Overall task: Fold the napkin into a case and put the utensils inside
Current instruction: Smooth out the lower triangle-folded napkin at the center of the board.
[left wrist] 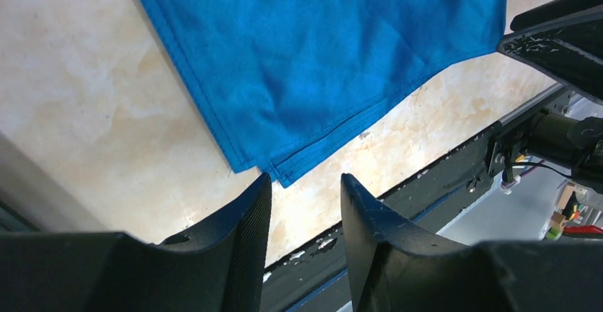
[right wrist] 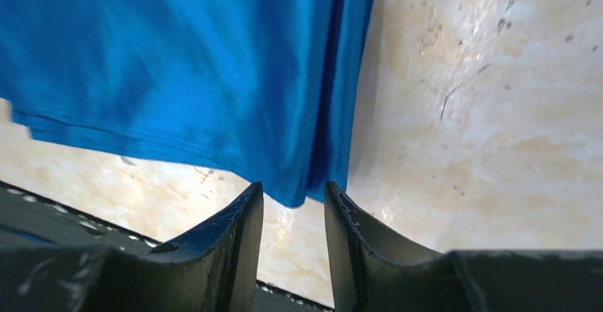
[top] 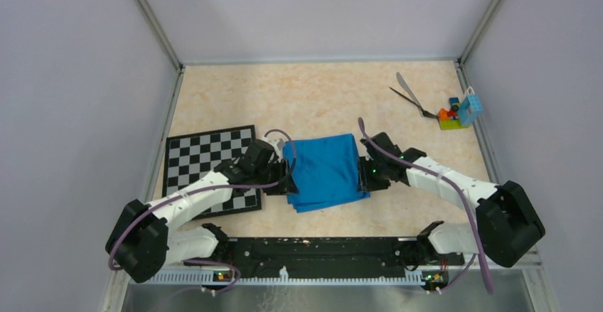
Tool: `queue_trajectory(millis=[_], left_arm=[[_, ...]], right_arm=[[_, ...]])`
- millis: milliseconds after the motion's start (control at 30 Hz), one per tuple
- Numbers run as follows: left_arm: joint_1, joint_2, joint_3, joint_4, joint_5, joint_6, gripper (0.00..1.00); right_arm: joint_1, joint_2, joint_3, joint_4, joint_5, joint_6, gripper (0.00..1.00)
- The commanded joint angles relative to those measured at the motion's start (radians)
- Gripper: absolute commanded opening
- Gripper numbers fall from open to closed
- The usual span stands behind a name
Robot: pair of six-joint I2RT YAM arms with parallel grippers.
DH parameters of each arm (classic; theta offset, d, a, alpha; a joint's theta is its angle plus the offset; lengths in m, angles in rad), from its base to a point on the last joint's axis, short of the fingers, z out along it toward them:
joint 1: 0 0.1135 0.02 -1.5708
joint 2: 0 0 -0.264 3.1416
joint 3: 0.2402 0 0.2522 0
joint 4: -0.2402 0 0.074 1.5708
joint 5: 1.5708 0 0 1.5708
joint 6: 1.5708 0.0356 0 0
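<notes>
The blue napkin (top: 324, 171) lies on the table folded into a broad, layered rectangle; no narrow case is in view. My left gripper (top: 289, 183) sits at its left edge and my right gripper (top: 363, 178) at its right edge. In the left wrist view the left gripper (left wrist: 306, 187) is open, with bare table between the fingers and a napkin (left wrist: 320, 56) corner just ahead. My right gripper (right wrist: 294, 192) is open too, and a corner of the napkin (right wrist: 185, 63) dips slightly between its tips without touching them. The utensils, a silver one (top: 406, 88) and a thin black one (top: 407, 98), lie far back on the right.
A checkered board (top: 203, 159) lies under the left arm. Colourful toy blocks (top: 457, 111) sit by the utensils at the right wall. Grey walls enclose three sides. The black base rail (top: 320, 251) runs along the near edge.
</notes>
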Motion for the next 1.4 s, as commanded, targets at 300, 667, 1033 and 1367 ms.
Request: queue_trajectory(millis=[300,667,1033,1367], left_arm=[[-0.012,-0.116,-0.086,-0.011,-0.044,-0.070,0.46],[-0.013,-0.117,-0.104,0.011,-0.035,-0.071,0.47],[-0.012,-0.041,-0.126,0.072,-0.015,-0.079,0.50],[-0.013,0.007,-0.152,0.120,-0.011,-0.106,0.46]], right_arm=[[0.259,0.165,0.204,-0.212,0.453,0.109,0.47],[0.332,0.286,0.248,-0.230,0.579,0.128,0.38],[0.329,0.194,0.208,-0.210,0.593,0.131,0.00],[0.087,-0.044,0.005,0.064,0.110,0.068,0.38]])
